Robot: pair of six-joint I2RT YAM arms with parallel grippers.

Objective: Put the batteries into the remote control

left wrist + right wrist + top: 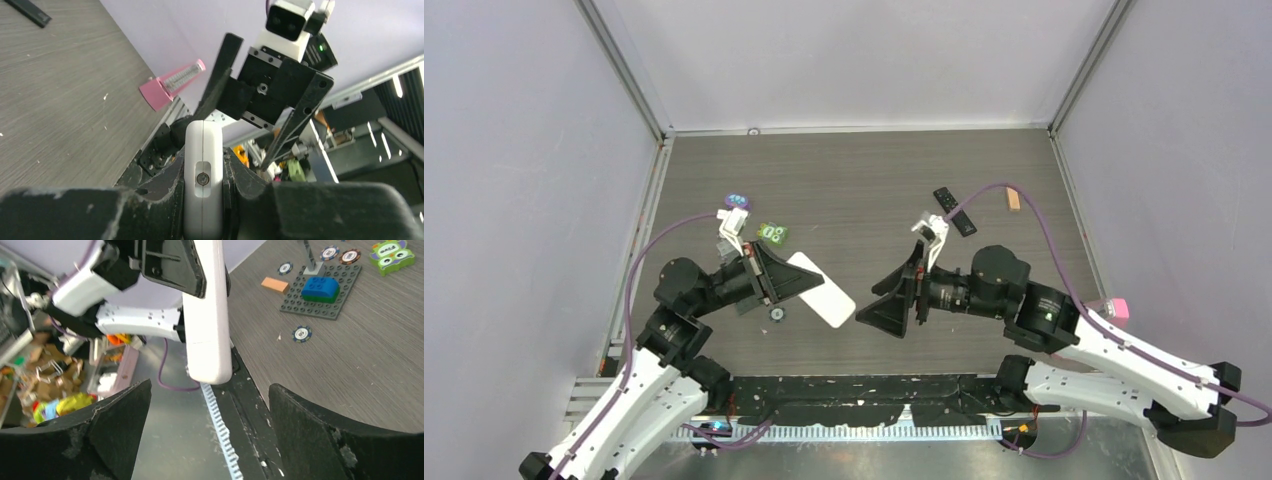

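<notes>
From above, the left gripper (786,276) pinches one end of the white remote (822,290). The remote is flat and smooth, with round corners. It is held above the grey wood-grain table (864,180). Its long side runs from the upper left to the lower right, and its free end points at the right gripper (866,305). That gripper's black jaws are spread wide and touch nothing. A small black remote (954,211) lies far back on the table, well apart from both.

In the left wrist view, the white remote (202,160) sits tight between the two dark fingers (160,190), thin edge up. A small round metal screw (202,178) sits in a dent on that edge. The right gripper (232,142) faces it with its jaws far apart. A pink wedge-shaped piece (172,82) stands at the table's edge.

In the right wrist view, the white remote (207,315) stands up and down, round end down, between the wide black fingers (115,420) without touching them. The left gripper (172,265) holds its top. On the table sit a grey bumpy plate (345,275) with a shiny blue brick (320,288), an orange block (275,285) and a round chip (302,333) (its marks are too small to read).
</notes>
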